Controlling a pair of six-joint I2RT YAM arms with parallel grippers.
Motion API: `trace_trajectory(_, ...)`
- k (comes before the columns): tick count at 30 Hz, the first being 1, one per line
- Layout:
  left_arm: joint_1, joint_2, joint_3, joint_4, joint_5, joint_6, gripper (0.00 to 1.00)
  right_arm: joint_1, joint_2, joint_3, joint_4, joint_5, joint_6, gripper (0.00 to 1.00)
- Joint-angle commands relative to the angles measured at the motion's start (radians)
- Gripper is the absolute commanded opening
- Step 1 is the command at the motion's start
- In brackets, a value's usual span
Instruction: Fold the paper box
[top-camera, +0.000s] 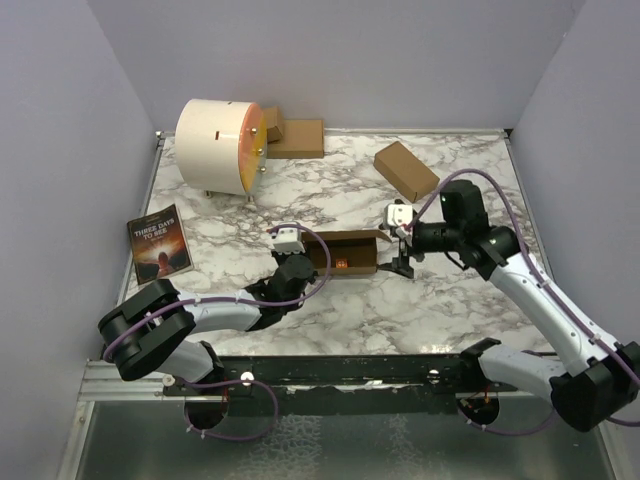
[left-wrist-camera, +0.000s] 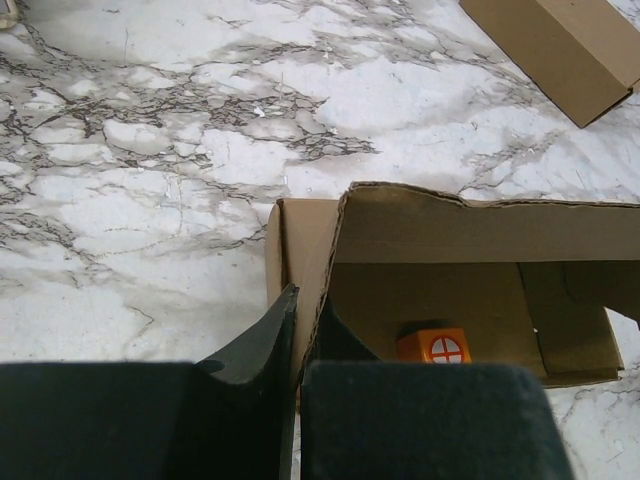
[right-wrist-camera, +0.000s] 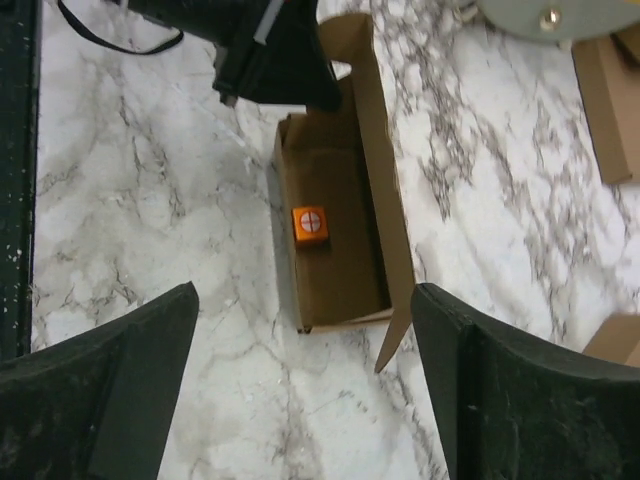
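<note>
Paper box (right-wrist-camera: 345, 275) holds one small orange cube (right-wrist-camera: 309, 224).

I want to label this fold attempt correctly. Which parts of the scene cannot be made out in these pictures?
- Left wrist: the paper box has its near corner hidden behind the left hand, and its right end is cut off by the frame.
- Right wrist: the mark on the orange cube is too small to read.
- Right wrist: the other carton is cut off by the edge.
- Top: the cardboard pieces are partly behind the white drum.
</note>
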Motion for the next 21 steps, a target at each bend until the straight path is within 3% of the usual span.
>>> trace_trajectory(1,-0.009,0.012,0.005,-0.062,0.019,0.01,0.02,-0.002,0.117,0.107,-0.099,-0.186,-0.179,0.91)
trace_trajectory(5,-0.009,0.014,0.01,-0.063,0.022,0.011,0.02,0.009,0.228,0.152,-0.025,-0.148,-0.219,0.91)
trace_trajectory(7,-0.01,0.011,0.009,-0.065,0.021,0.012,0.02,0.015,0.284,0.186,-0.018,-0.119,-0.222,0.85)
trace_trajectory(13,-0.01,0.008,0.009,-0.065,0.015,0.017,0.02,0.027,0.388,0.232,0.012,-0.034,-0.199,0.63)
trace_trajectory(21,-0.01,0.001,0.015,-0.065,0.04,0.022,0.03,0.027,0.386,0.187,0.032,0.001,-0.227,0.28)
